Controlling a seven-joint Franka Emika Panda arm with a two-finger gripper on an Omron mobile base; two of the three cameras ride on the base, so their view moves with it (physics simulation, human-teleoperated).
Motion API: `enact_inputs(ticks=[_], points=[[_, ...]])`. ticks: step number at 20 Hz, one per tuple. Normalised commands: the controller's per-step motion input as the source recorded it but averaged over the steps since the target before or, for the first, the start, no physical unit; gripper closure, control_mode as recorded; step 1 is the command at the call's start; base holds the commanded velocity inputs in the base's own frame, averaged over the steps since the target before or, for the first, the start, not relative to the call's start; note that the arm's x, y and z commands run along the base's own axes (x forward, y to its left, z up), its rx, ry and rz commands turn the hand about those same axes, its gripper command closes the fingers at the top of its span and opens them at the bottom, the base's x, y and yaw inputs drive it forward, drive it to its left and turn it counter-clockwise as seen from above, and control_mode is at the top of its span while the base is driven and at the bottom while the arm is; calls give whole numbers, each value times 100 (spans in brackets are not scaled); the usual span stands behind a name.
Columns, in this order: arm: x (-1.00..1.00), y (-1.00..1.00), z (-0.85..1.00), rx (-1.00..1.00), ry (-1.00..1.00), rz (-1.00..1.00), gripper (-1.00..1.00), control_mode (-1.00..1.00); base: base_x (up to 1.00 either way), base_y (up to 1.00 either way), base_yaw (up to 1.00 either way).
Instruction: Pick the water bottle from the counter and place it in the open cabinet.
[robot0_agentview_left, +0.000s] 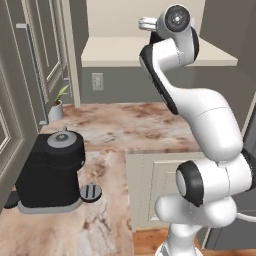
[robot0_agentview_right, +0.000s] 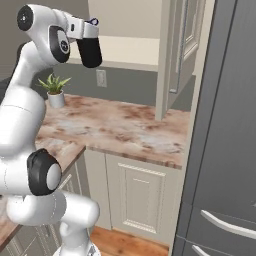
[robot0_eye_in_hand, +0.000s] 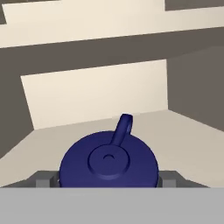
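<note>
Up high now, and I've got the water bottle (robot0_agentview_right: 90, 50) pinched between my fingers (robot0_eye_in_hand: 43, 179), one on each side of its blue cap (robot0_eye_in_hand: 108, 160), with the black body hanging below my hand at the mouth of the open cabinet (robot0_agentview_right: 125, 50). Looking along the fingers, the cap sits dead centre with its little loop (robot0_eye_in_hand: 123, 127) sticking toward the cabinet's back wall, and the cream shelf board (robot0_eye_in_hand: 183, 144) spreads out beneath and ahead. That's the reason for holding it from the cap end: the body goes in first and I can watch the shelf over the top of it.

The bottle is well above the marble surface (robot0_agentview_left: 125, 127) now, nowhere near the coffee machine (robot0_agentview_left: 52, 172) or the small potted plant (robot0_agentview_right: 55, 90) by the wall. The cabinet door (robot0_agentview_right: 177, 55) stands swung out to the right, so the opening is free.

My judgement: carrying is nearly finished, placing is what's left. I reckon I need to push a bit deeper so the base clears the shelf's front edge, settle it down, then let go. Release too near the lip and it could tip back out.
</note>
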Motion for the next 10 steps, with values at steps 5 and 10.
enact_inputs(ticks=[5, 10], points=[[42, 0, 0, 0, -9, 9, 100, -100, 0, 0, 0], [49, 0, 0, 1, -9, 12, 100, -100, 0, 0, 0]])
